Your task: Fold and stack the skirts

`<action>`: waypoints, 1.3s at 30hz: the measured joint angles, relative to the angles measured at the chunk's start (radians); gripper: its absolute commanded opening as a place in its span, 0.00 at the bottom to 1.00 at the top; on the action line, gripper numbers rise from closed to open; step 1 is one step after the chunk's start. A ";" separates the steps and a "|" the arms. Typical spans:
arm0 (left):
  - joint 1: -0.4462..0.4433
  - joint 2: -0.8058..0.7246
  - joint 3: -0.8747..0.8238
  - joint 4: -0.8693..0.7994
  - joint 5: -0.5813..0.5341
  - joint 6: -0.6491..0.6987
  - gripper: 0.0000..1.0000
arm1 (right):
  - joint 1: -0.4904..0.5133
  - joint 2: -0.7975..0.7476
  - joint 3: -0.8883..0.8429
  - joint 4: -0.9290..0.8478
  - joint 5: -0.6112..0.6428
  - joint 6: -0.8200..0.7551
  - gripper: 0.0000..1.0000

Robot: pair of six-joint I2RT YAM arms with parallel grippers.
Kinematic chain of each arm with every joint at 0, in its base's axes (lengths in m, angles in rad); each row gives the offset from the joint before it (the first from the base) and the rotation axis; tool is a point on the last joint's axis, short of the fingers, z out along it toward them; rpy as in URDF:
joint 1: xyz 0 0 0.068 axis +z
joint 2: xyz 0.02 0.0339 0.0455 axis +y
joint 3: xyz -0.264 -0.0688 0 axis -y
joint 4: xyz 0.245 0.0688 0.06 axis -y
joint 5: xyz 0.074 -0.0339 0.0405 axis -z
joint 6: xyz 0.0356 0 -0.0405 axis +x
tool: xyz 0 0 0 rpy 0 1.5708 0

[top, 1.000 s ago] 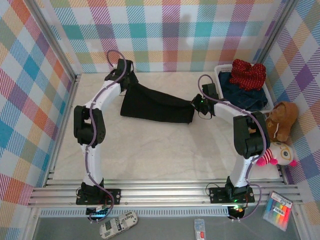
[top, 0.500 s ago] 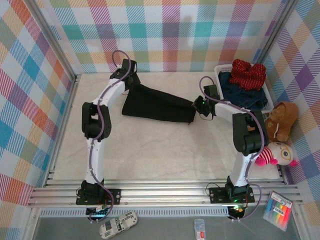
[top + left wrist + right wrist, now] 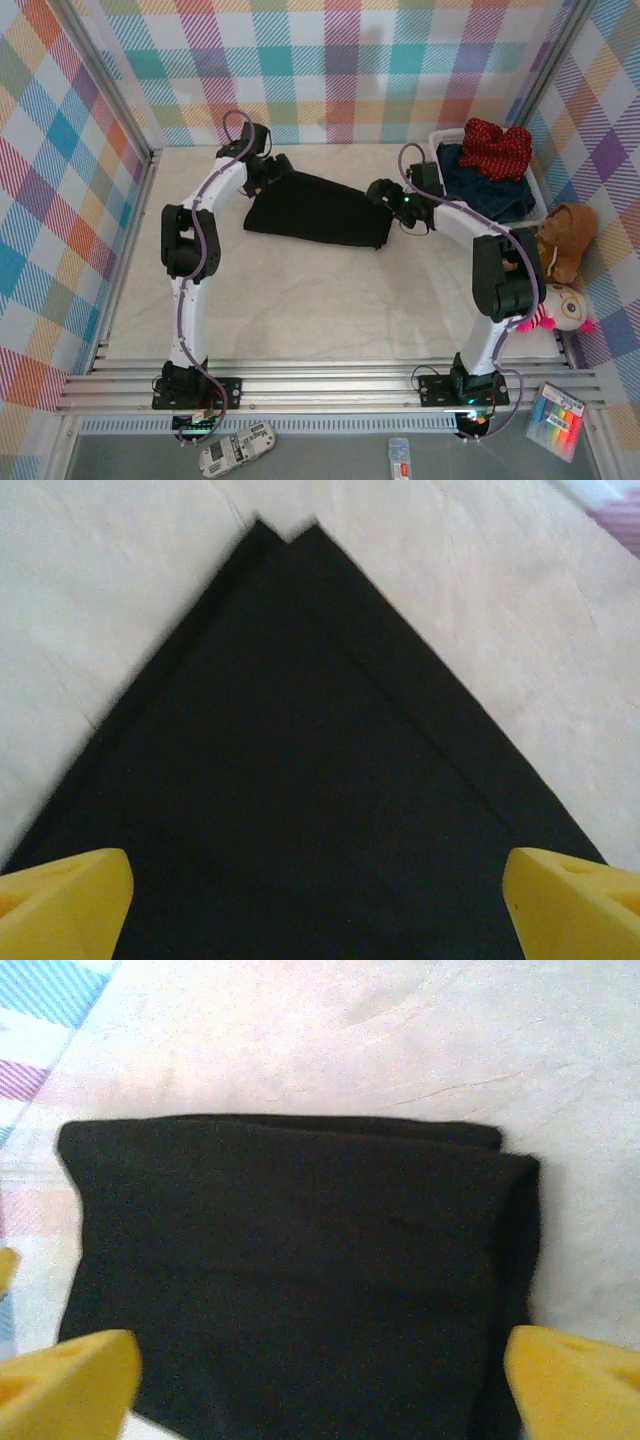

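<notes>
The plain black skirt (image 3: 320,212) lies folded flat on the table's far middle. My left gripper (image 3: 277,170) hangs over its far-left corner, and in the left wrist view the left gripper (image 3: 320,900) is open, its yellow fingertips (image 3: 65,890) wide apart above the black skirt (image 3: 300,730). My right gripper (image 3: 381,190) is at the skirt's right end. It is open too, and in the right wrist view the right gripper (image 3: 320,1385) has the black skirt (image 3: 300,1260) beneath it. A red dotted skirt (image 3: 495,147) lies on dark denim skirts (image 3: 480,188).
The white slatted basket (image 3: 438,138) holding the red and denim skirts stands at the far right. A brown teddy bear (image 3: 565,240) and a white and pink plush toy (image 3: 560,308) sit along the right wall. Checked walls enclose the table.
The left gripper has moved slightly right and nearer over the black skirt; the right one has stayed in about the same place. The skirt's far-left corner now lies flat on the table.
</notes>
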 measured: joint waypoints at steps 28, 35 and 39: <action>-0.010 -0.217 -0.634 0.453 0.296 -0.140 1.00 | 0.049 0.151 -0.001 -0.039 -0.253 -0.058 0.99; -0.025 -0.366 -0.805 0.440 0.312 -0.222 1.00 | 0.079 0.026 -0.122 -0.010 -0.248 0.005 0.99; -0.025 -0.354 -0.723 0.425 0.342 -0.252 1.00 | 0.116 0.018 -0.110 0.084 -0.226 0.085 0.99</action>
